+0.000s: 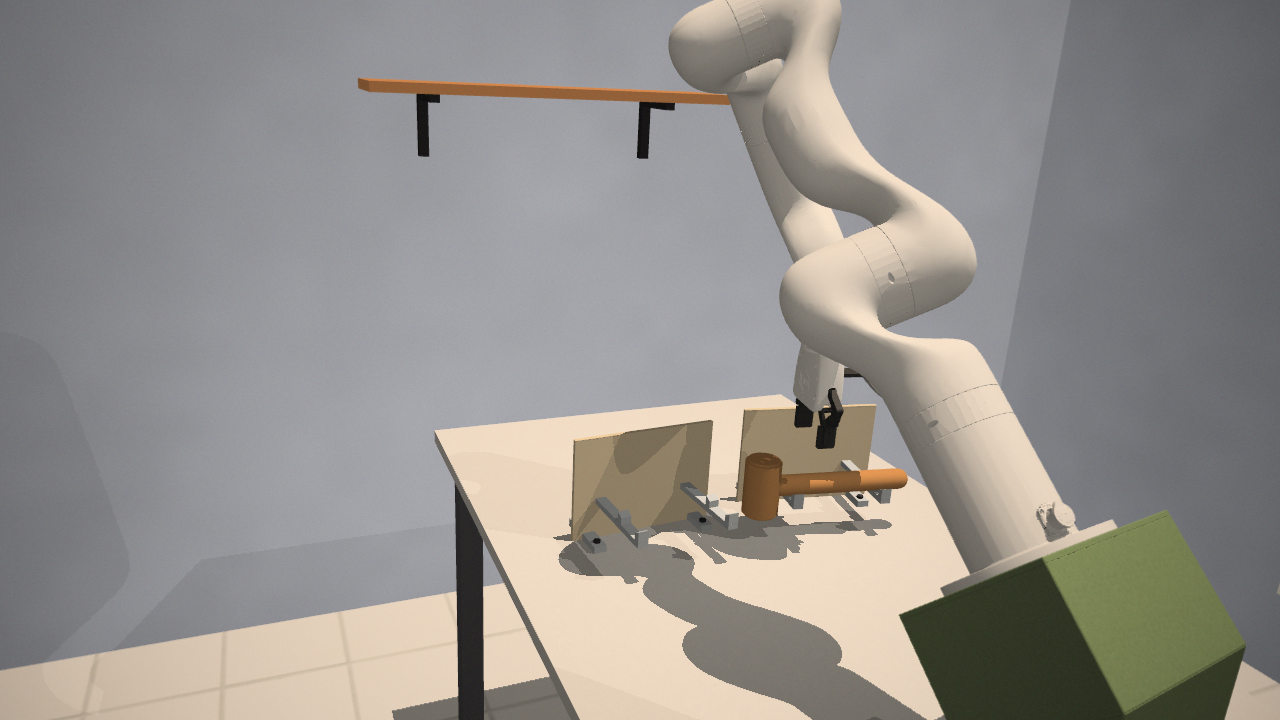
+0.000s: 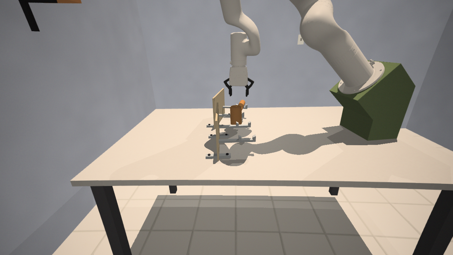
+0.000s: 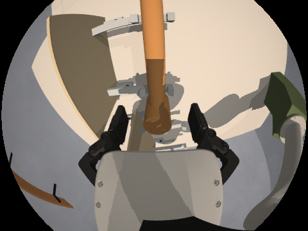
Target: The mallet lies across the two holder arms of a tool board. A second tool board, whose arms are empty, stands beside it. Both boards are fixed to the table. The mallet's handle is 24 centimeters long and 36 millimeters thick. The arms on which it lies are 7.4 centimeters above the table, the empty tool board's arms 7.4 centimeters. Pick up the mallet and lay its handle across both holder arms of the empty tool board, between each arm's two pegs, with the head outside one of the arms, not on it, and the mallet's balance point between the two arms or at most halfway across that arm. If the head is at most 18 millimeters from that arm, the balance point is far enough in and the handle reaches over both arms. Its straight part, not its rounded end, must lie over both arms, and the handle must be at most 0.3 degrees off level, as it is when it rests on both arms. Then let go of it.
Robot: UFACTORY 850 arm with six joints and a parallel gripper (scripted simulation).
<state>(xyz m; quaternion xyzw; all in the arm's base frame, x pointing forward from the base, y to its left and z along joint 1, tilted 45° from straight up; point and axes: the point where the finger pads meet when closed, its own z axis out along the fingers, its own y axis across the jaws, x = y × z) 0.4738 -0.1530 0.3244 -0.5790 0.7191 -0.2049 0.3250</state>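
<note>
The mallet (image 1: 761, 485) (image 2: 235, 114) (image 3: 154, 47), with a brown head and an orange handle, lies across the two grey holder arms of the right tool board (image 1: 769, 428), its head to the left outside the arm. My gripper (image 1: 814, 429) (image 2: 238, 94) (image 3: 158, 111) is open and empty. It hangs a little above the mallet's handle, fingers on either side of it, not touching. The other tool board (image 1: 642, 470) (image 2: 217, 139) stands to the left, its arms (image 1: 617, 517) bare. In the wrist view a board (image 3: 81, 60) shows at the left of the handle.
The arm's green base (image 1: 1074, 617) (image 2: 373, 98) stands on the table's right side. An orange wall shelf (image 1: 537, 89) hangs high behind. The table's left edge (image 1: 474, 501) is close to the left board.
</note>
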